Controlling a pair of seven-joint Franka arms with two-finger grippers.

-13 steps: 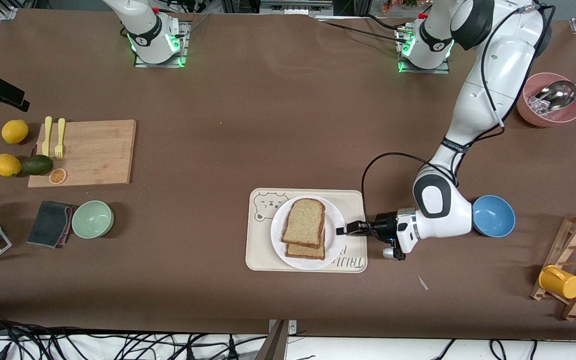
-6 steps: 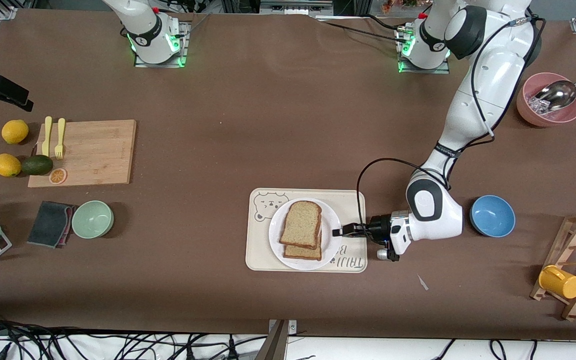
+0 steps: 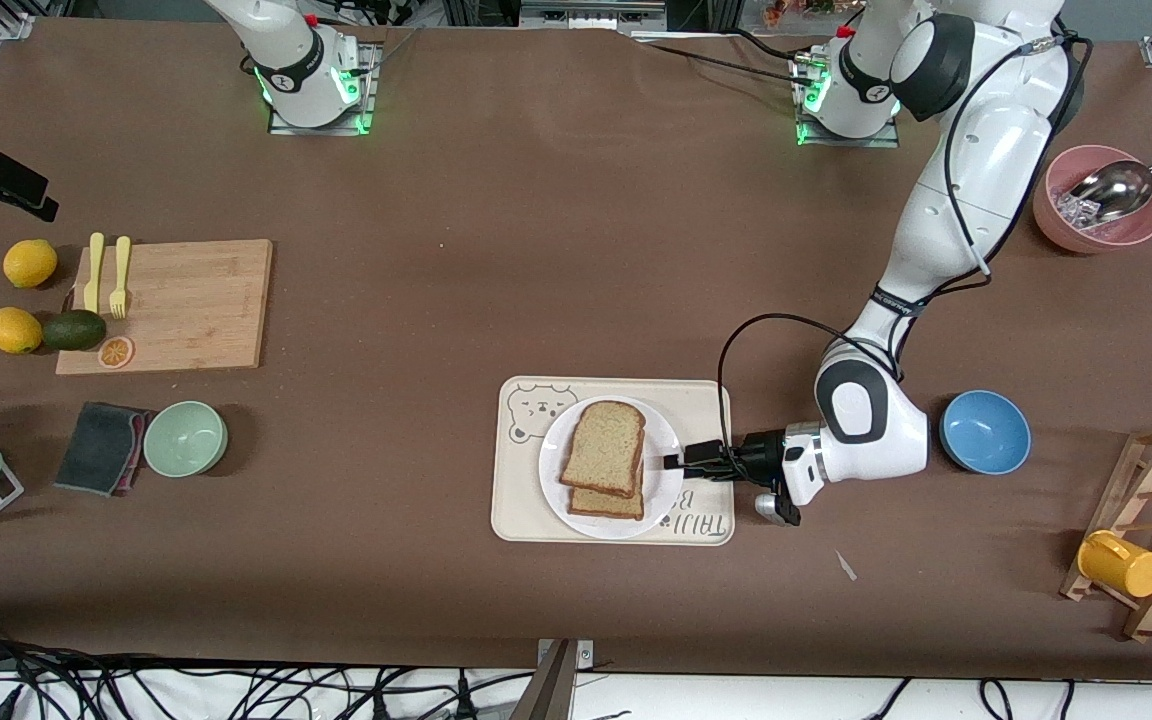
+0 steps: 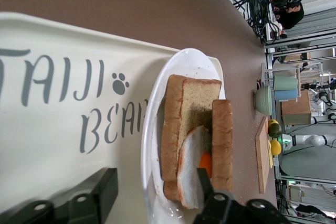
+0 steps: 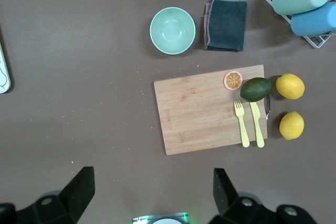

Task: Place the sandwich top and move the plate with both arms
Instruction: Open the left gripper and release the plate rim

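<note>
The white plate (image 3: pixel 664 478) sits on the cream bear-print tray (image 3: pixel 521 510), near the tray's middle. On it the sandwich top (image 3: pixel 604 445) lies flat over a lower slice (image 3: pixel 608 503) and overhangs it on the edge farther from the front camera. A fried egg (image 4: pixel 191 167) shows between the two slices. My left gripper (image 3: pixel 674 462) is low at the plate's rim on the left arm's side. It is open, with one finger (image 4: pixel 105 192) under the rim (image 4: pixel 149 145) and the other over it. My right gripper (image 5: pixel 152 190) waits high above the table, open and empty.
A blue bowl (image 3: pixel 984 432) sits just past the left arm's elbow. A pink bowl with a metal scoop (image 3: pixel 1099 200) and a wooden rack with a yellow cup (image 3: pixel 1121 563) are at that end. The cutting board (image 3: pixel 171 305), green bowl (image 3: pixel 185 438) and grey cloth (image 3: pixel 101 447) lie toward the right arm's end.
The left arm has slid slightly toward the plate, nudging it a little toward the right arm's end. Its jaws, shut before, now stand apart round the rim.
</note>
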